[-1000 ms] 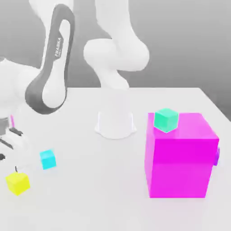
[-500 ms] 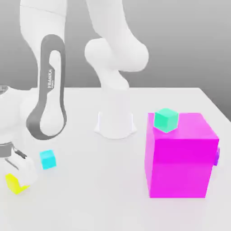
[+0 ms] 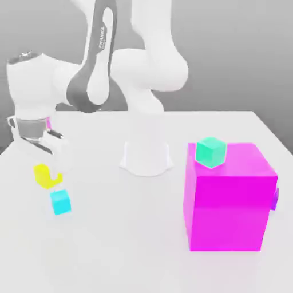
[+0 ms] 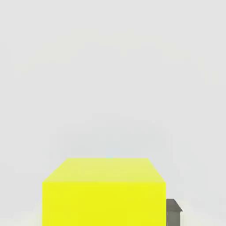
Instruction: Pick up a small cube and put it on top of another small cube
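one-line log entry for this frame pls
phase: carry | fingers: shut on yellow cube | yellow cube: lifted, just above cyan cube | cyan cube: on table | stack: not yet done

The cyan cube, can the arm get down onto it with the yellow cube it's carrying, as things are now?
Probably yes. The pincer holds the yellow cube just above the cyan cube, slightly toward the exterior view's left. The cyan cube's top is bare, and the magenta block stands far off.

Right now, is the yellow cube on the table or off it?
Off it. The yellow cube hangs in the gripper, lifted clear of the table, just above the cyan cube and not touching it.
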You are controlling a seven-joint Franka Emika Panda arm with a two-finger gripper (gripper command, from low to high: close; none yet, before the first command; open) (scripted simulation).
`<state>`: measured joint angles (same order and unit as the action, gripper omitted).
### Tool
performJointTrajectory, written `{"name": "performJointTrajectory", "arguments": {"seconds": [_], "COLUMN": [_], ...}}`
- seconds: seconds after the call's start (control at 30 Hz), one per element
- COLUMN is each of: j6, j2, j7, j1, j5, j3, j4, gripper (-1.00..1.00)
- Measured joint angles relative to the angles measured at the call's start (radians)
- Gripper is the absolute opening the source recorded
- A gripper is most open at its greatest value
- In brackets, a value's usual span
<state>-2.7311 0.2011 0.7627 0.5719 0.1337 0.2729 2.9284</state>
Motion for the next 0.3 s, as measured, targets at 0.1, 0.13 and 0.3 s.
{"name": "performJointTrajectory", "arguments": {"seconds": [0.1, 0.13, 0.3], "j6": [-0.092, -0.125, -0.223], "j2": [-0.088, -0.124, -0.23], "j7": [-0.026, -0.041, -0.124], "j1": [-0.018, -0.027, -0.031], "j5": [-0.035, -0.058, -0.178], "j3": [0.011, 0.014, -0.019], "j4": [0.005, 0.004, -0.002], "gripper": [-1.0, -1.0, 1.0]}}
